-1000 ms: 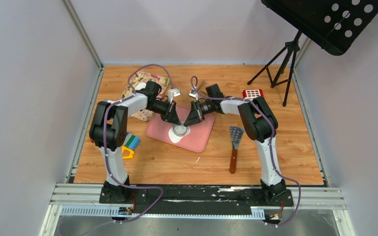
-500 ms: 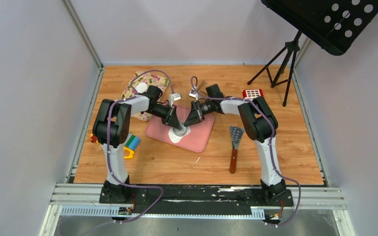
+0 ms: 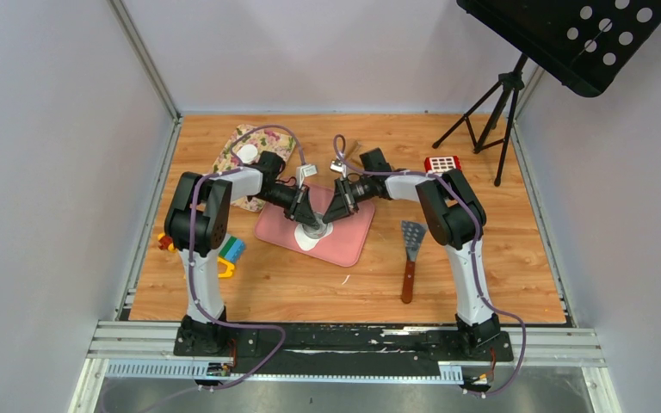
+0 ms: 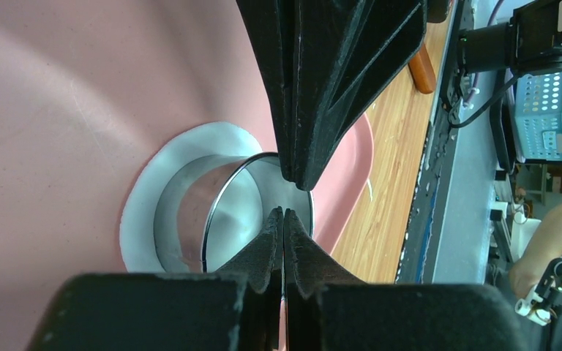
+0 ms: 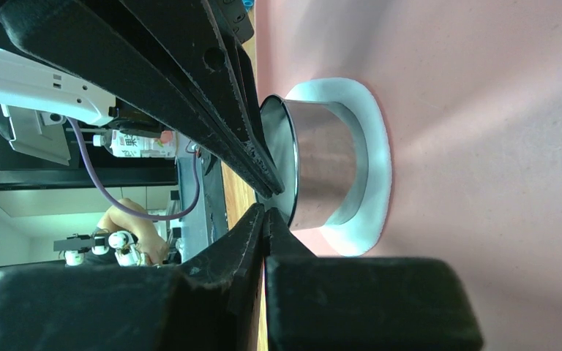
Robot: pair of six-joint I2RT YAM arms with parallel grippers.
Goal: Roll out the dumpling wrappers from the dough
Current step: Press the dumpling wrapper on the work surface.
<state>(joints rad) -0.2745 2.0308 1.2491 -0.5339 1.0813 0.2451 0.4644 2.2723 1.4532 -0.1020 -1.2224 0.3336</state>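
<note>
At mid-frame on the pink mat (image 3: 353, 237), atop the flat white dough (image 4: 143, 205), with left fingers (image 4: 263, 245) and right fingers (image 5: 243, 241) both pinched closed, empty, tips at the ring cutter (image 4: 190, 219) rim: press straight down evenly, twist slightly, avoid tilting.

Printed label on a bottle in the background

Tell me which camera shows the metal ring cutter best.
Right wrist: the ring cutter shows its steel wall and rim side-on, standing on the dough. Left wrist shows it partly hidden; top view shows just a tiny glint.
</note>
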